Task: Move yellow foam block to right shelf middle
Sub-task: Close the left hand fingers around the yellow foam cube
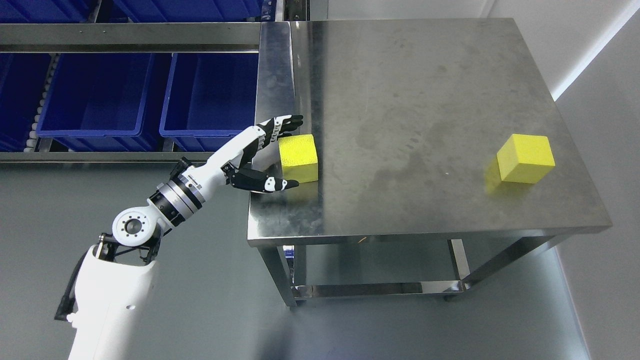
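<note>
Left hand (pixel 272 152), fingers spread wide around the yellow cube-shaped foam block (pixel 298 157) (probably light, soft, compressible): best gripped gently across opposite side faces.

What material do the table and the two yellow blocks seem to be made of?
The table looks like brushed stainless steel: grey, dully reflective, with smudges. The left yellow block, at the left hand, shows a pitted, matte surface, so probably foam. The right yellow block looks smoother, likely foam too.

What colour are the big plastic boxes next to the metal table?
The large plastic bins are dark blue, seen best in the head view.
</note>
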